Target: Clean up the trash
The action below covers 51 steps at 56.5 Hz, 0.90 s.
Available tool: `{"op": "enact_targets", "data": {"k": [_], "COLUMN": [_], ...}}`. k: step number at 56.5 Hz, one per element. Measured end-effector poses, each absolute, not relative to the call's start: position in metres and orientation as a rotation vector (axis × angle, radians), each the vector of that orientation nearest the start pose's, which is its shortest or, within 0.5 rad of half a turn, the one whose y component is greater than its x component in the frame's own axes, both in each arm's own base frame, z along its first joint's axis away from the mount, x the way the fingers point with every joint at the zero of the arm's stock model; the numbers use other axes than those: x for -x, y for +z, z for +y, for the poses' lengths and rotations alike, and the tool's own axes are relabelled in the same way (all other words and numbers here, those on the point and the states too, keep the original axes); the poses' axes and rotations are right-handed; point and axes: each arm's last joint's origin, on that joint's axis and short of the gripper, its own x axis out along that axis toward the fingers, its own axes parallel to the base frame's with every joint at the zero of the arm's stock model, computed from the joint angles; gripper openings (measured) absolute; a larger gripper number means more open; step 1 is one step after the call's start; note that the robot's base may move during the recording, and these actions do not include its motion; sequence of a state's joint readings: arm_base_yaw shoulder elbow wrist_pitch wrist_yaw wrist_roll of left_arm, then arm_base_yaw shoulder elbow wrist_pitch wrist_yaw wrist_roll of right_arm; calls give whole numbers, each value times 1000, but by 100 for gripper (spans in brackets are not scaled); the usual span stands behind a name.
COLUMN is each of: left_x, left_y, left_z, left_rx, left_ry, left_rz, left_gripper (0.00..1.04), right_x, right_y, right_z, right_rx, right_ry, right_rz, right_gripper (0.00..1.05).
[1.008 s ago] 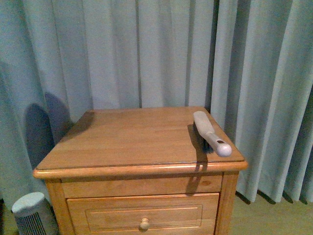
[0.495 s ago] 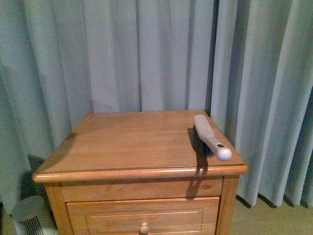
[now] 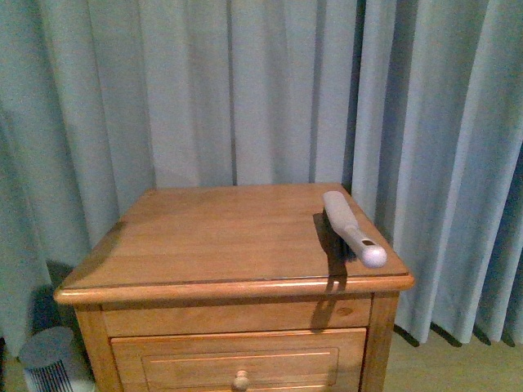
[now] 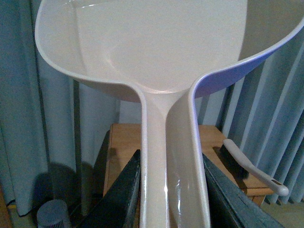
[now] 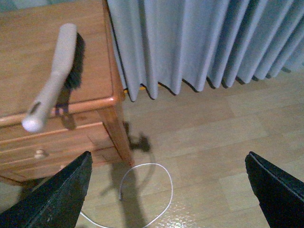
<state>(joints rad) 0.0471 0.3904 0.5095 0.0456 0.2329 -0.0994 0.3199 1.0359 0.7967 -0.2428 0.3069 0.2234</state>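
Observation:
No white crumpled scrap of trash shows in any view. My left gripper is shut on the handle of the beige dustpan, whose scoop fills the top of the left wrist view and looks empty. My right gripper is open and empty above the wooden floor, beside the nightstand. Neither arm shows in the front view. A brush with a grey handle lies on the right side of the wooden nightstand, its handle end past the front edge. It also shows in the left wrist view and in the right wrist view.
Blue-grey curtains hang behind and round the nightstand. A small grey cylindrical unit with slats stands on the floor at the lower left. A white cable loops on the floor by the nightstand leg. A drawer with a knob faces front.
The dark shadow on the curtain at the left has gone. The view has shifted slightly, so the nightstand sits a little lower. The brush has not moved on the top.

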Motion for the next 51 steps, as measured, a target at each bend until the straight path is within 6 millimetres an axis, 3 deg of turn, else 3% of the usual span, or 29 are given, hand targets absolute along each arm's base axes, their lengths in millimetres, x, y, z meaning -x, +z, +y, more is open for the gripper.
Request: {"op": "enact_targets", "data": {"k": [3,9,22,30,51], "left_x": [-107,-107,-107,-107,-107], "left_y": [308,308,308,308,308], "left_z": [-2,-2,-2,-2,-2], "left_rx": [76,76,76,76,76], "left_ry": [-193,-193,-193,-193,-193], "left_rz": [-154,-154,-154,-154,-154], "left_gripper": [29,29,29,29,29], "right_x": [-241,-283,-344,-366,-390], "right_y": [301,309,295,278,242], "right_z": [75,99,158,181,198], "right_rx": [-79,-99,-111,-100,-84], "right_ry": [-21,-5,-1,-24,-66], "right_rz": [499,614,785,841,908], "right_gripper": [97,97,97,97,97]}}
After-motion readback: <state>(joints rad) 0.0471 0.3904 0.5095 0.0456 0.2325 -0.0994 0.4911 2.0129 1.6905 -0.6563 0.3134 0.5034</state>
